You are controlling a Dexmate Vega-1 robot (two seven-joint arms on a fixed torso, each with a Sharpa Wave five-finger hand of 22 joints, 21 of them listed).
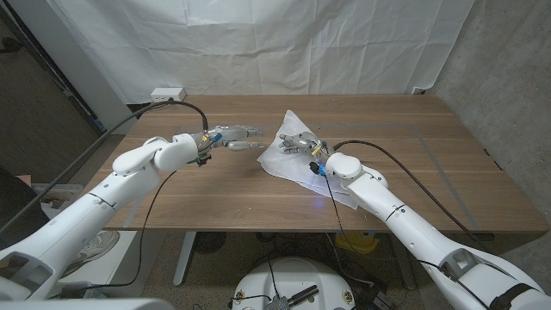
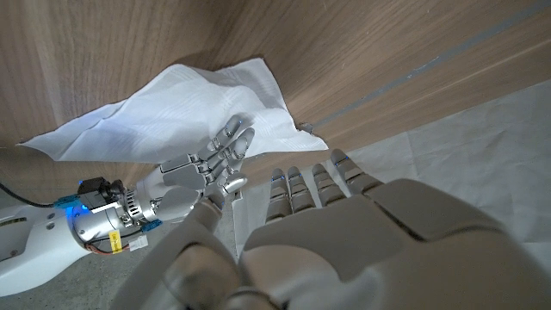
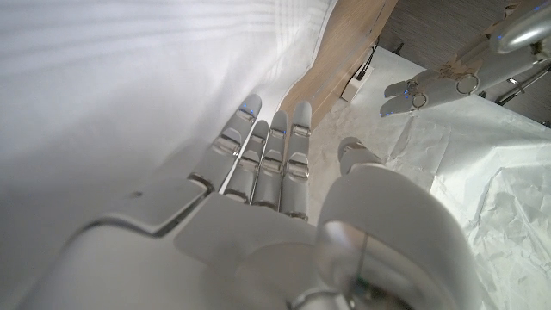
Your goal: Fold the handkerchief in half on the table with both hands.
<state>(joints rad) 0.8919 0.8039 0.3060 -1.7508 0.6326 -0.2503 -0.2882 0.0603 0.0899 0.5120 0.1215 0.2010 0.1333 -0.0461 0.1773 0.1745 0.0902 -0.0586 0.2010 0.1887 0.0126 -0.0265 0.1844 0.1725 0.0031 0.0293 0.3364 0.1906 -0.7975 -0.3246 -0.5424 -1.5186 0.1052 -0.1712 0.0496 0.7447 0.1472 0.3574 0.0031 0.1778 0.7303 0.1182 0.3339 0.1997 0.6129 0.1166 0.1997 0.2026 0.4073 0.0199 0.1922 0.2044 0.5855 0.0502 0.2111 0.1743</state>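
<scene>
Fingers (image 3: 267, 155) of my right hand (image 1: 300, 143) lie straight and together, hovering over the handkerchief (image 1: 288, 159), gripping nothing. Left hand (image 1: 234, 139) hovers just left of the cloth, fingers (image 2: 314, 185) extended side by side, holding nothing. Handkerchief sits crumpled at the table's (image 1: 215, 198) middle, slightly right, far corner pointing to the back, near-right part running under my right forearm. White box (image 1: 168, 93) with cable at the far-left table edge. White sheet (image 1: 258, 43) hangs behind.
</scene>
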